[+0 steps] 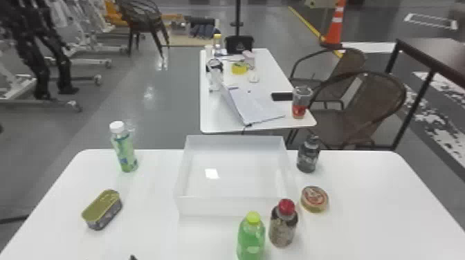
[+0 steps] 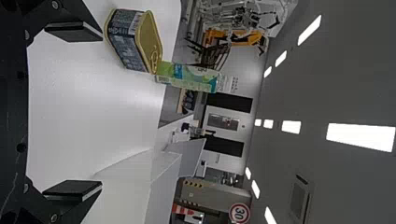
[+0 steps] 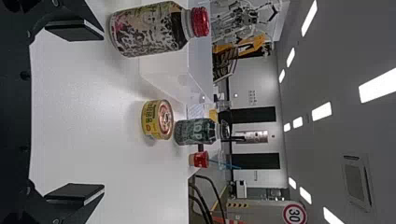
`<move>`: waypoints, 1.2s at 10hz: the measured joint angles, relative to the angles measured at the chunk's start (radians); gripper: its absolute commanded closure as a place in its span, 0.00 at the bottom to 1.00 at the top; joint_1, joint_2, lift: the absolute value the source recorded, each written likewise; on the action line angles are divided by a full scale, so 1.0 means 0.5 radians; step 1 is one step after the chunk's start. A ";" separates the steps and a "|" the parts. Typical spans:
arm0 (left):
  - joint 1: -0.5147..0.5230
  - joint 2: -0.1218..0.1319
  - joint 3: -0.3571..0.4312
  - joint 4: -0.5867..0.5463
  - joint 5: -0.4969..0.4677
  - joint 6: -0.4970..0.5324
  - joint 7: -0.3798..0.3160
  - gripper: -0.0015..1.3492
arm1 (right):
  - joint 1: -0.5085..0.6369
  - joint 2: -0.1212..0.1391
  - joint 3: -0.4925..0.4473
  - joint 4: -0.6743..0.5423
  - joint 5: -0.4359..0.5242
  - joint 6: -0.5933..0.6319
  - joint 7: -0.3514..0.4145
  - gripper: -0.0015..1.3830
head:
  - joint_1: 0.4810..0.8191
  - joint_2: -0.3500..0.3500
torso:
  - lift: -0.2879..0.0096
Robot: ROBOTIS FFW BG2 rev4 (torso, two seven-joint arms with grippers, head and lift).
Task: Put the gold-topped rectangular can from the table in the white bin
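Over on the left we have the gold-topped rectangular can (image 1: pixel 101 209), sitting on the white surface (image 1: pixel 366 207) outside the bin, its gold top up and its long side set at a slant. Beyond it stands a pale green bottle with a white cap (image 1: pixel 125 150), upright near the far edge. Down at the near side, just a dark tip of the left gripper (image 1: pixel 133 257) pokes in; from its wrist, the left gripper (image 2: pixel 102 110) has its fingers spread wide, nothing between them, with the can ahead and off to the left. Centre stage is the white bin (image 1: pixel 197 207), open at the top, a bright patch of light on its floor. On the near side of it stands a green bottle with a lime cap (image 1: pixel 251 238), and just to that one's right a red-capped bottle (image 1: pixel 283 226), by the bin's near right corner. Moving right, a dark bottle (image 1: pixel 308 155) stands just beside the bin, with a round tin (image 1: pixel 314 199) lying flat nearer to me. And here's the right gripper (image 3: pixel 103 112), its fingers wide apart and holding nothing, the red-capped bottle ahead to its left. Behind all this, a second table (image 1: pixel 218 121) carries a red-bottomed cup (image 1: pixel 300 103), with wicker chairs (image 1: pixel 359 103) to its right.
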 measured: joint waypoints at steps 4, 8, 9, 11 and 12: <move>-0.003 0.002 -0.002 0.002 0.002 0.000 0.000 0.13 | -0.022 0.000 0.000 0.012 -0.001 0.000 0.000 0.10 | 0.20 0.50 | 0.63; -0.033 0.020 -0.003 0.031 0.002 -0.001 -0.020 0.13 | -0.025 0.000 0.000 0.014 -0.005 0.000 0.000 0.10 | 0.20 0.50 | 0.63; -0.065 0.042 -0.002 0.055 0.002 0.005 -0.029 0.13 | -0.026 0.000 0.000 0.015 -0.006 0.000 0.000 0.10 | 0.20 0.50 | 0.63; -0.151 0.090 0.033 0.121 -0.011 0.065 -0.104 0.13 | -0.034 0.000 0.000 0.021 -0.009 0.000 0.000 0.10 | 0.20 0.50 | 0.63; -0.182 0.103 0.080 0.139 -0.065 0.132 -0.124 0.13 | -0.038 0.000 0.000 0.025 -0.010 0.000 0.001 0.10 | 0.20 0.50 | 0.63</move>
